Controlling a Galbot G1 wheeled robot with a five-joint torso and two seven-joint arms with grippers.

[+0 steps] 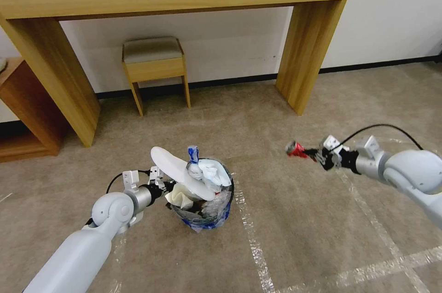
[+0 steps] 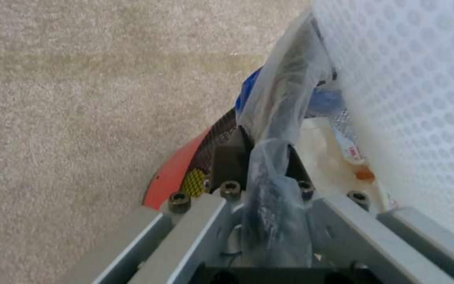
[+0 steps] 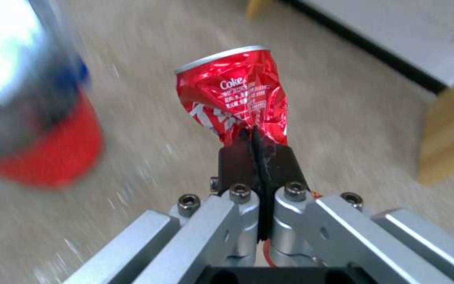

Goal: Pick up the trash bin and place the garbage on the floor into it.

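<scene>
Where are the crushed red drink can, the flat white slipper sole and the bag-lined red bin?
Crushed red drink can [image 3: 232, 98]: right wrist view, its dented side.
Flat white slipper sole [image 1: 177, 168]: head view, mid-sole.
Bag-lined red bin [image 1: 207, 219]: head view, front wall.

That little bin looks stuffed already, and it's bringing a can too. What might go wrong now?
1. The trash bin is heaped: a white slipper sole overhangs its rim and might slide off.
2. The right gripper pinches only the crumpled end of the crushed red Coke can, which might slip.
3. The left gripper grips the rim through the loose plastic bag; that hold might shift.
</scene>
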